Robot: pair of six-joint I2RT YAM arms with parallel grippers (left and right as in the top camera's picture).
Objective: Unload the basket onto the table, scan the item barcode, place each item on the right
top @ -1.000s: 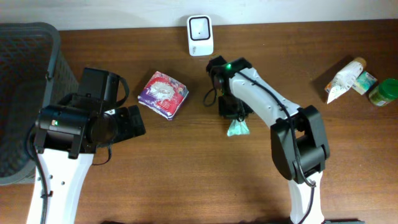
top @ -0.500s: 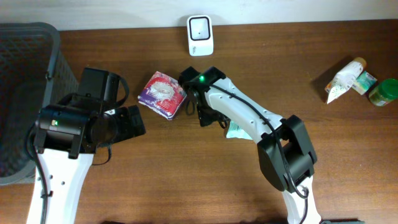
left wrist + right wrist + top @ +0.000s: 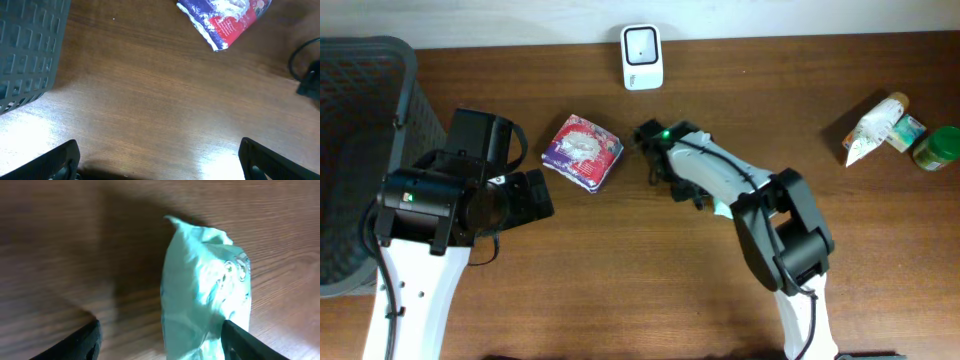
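Nearest you, on the near half of the table [image 3: 620, 290], both claws hang empty, the right one low and the left one high. Your left gripper [image 3: 160, 162] stands spread as wide as it goes, with only bare wood between its fingers. Your right gripper [image 3: 160, 335] is also parted, near the table's middle, and straddles the teal packet [image 3: 205, 290] without clamping it. The packet lies flat on the wood, off-centre toward one finger and well apart from the other. Its long axis runs across the closing line, so I judge a straight close would catch its narrow width once you centre on it. From overhead the right arm hides nearly all of it. Farther out and toward the left edge lies the purple packet [image 3: 582, 150], nearer your left arm; that makes two packets, one per arm. The dark basket [image 3: 360, 150] fills the far left corner. At the far right corner sit three things: a white pouch [image 3: 872, 128], a small box [image 3: 908, 130] and a green jar [image 3: 937, 148]. Last, at the far edge, is the single white scanner [image 3: 642, 45], beyond the teal packet and left of it, so the carry goes that way.
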